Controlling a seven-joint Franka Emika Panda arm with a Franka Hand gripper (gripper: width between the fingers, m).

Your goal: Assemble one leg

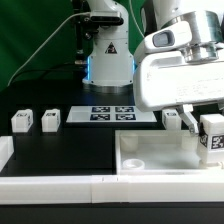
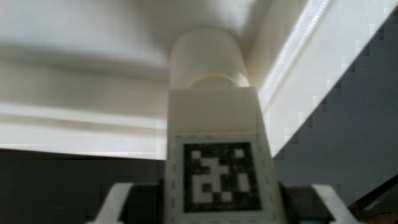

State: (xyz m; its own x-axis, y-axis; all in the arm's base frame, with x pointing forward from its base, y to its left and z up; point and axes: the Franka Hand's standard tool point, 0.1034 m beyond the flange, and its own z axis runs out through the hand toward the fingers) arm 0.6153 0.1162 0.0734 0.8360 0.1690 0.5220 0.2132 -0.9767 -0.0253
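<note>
One leg [image 1: 212, 138] is sitting pinched in my gripper [image 1: 205, 125] in the exterior view, with its black-and-white tag facing the camera. I am holding it over the tabletop [image 1: 150, 150], at the edge on the exterior view's right and nearer the near corner than the far one. I cannot tell from this angle whether its lower end is touching the tabletop. Two loose legs [image 1: 22, 121] [image 1: 50, 120] are lying well beyond the tabletop's opposite edge. A third loose leg [image 1: 172, 118] is lying just past the far edge, partly behind my gripper. The marker board [image 1: 110, 113] is lying beyond the far corner on the exterior view's left.

In the wrist view my fingers [image 2: 125, 205] are pressing against both sides of the leg [image 2: 217, 120], so the gripper [image 2: 217, 208] is clamping it firmly. The tag is facing the camera. The leg's rounded end is pointing away toward the tabletop [image 2: 89, 90], close beside its raised rim. The picture is too blurred for me to say whether that end is touching the surface or sitting at a corner hole.
</note>
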